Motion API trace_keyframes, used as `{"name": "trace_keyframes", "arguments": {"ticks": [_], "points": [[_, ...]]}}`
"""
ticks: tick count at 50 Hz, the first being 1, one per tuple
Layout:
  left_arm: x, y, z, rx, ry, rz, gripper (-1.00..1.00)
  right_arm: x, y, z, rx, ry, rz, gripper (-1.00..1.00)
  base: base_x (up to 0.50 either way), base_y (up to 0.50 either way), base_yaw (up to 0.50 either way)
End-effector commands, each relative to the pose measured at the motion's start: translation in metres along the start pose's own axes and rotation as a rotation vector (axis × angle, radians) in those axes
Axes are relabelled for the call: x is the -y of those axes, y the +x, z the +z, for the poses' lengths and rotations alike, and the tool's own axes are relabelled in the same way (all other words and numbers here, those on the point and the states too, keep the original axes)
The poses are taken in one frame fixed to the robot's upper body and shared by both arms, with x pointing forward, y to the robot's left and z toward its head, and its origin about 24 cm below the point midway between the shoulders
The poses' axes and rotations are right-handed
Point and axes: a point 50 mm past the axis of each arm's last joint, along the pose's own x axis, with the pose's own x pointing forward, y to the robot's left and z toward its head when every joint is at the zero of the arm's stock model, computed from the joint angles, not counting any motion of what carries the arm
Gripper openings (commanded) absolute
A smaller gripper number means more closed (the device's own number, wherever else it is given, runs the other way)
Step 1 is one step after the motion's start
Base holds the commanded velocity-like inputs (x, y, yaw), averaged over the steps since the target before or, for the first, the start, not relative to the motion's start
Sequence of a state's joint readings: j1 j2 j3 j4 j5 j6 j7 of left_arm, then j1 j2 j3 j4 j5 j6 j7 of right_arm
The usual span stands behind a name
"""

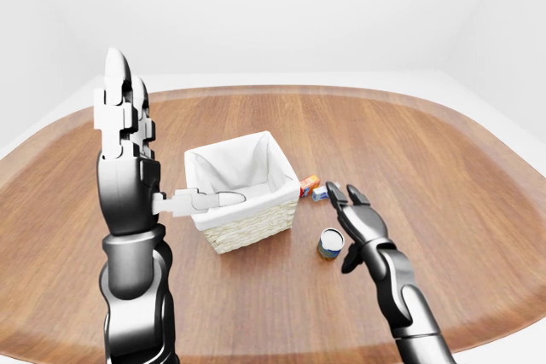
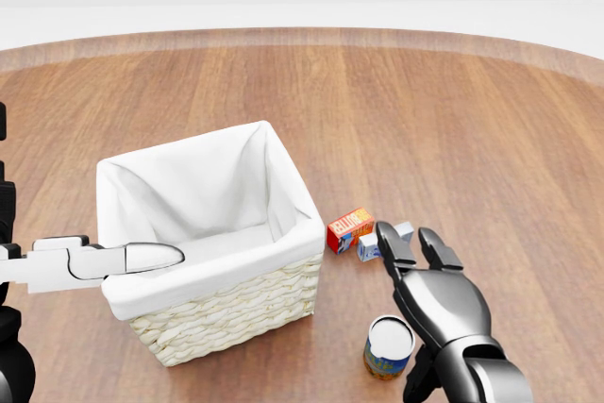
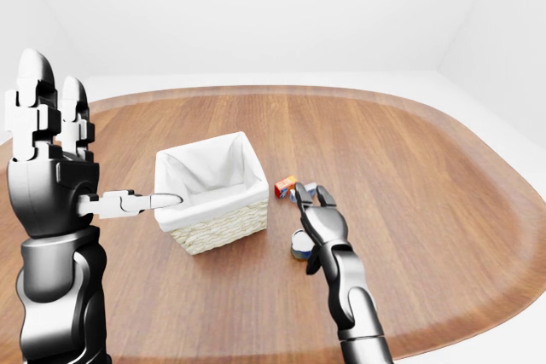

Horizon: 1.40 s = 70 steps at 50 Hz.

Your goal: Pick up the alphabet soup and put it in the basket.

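Alphabet soup (image 2: 388, 347) stands upright, label indistinct, just beside right hand (image 2: 442, 304), fingers (image 2: 394, 244) spread wide.

From my head view the right hand (image 2: 429, 280) covers part of the small white and blue box (image 2: 374, 245), and its wrist runs off the bottom edge. The print on the alphabet soup (image 2: 388, 347) label and on the red box (image 2: 349, 228) is too small for me to read. The basket (image 2: 209, 313) rim hides its floor nearest me.
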State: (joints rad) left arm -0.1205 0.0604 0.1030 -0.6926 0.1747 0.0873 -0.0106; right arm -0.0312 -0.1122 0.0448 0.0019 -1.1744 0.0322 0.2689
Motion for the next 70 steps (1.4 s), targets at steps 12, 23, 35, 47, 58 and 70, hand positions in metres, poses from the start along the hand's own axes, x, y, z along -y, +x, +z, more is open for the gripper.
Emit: {"name": "trace_keyframes", "arguments": {"ticks": [12,23,35,47,58,70], "points": [[0.0,0.0,-0.002,-0.006,0.0,0.002,1.0,-0.019,0.005,-0.004,-0.009,-0.001,0.037,1.0,0.0,0.0,0.0],[0.0,0.0,0.0,0.0,-0.001,0.0,1.0,-0.031,0.009,-0.003,-0.007,0.015,0.062,1.0,0.0,0.0,0.0],[0.0,0.001,0.0,0.001,-0.003,-0.003,1.0,-0.042,0.01,-0.007,-0.018,0.02,0.086,1.0,0.0,0.0,0.0],[0.001,0.001,-0.001,-0.003,-0.005,-0.001,1.0,-0.05,0.013,-0.012,-0.027,0.024,0.091,1.0,0.0,0.0,0.0],[0.0,0.001,-0.001,-0.003,-0.005,-0.003,1.0,-0.051,0.022,-0.015,-0.027,0.015,0.081,1.0,0.0,0.0,0.0],[0.0,0.001,0.001,0.006,-0.004,-0.002,1.0,-0.052,0.032,-0.019,-0.04,0.008,0.083,1.0,0.0,0.0,0.0]]}}
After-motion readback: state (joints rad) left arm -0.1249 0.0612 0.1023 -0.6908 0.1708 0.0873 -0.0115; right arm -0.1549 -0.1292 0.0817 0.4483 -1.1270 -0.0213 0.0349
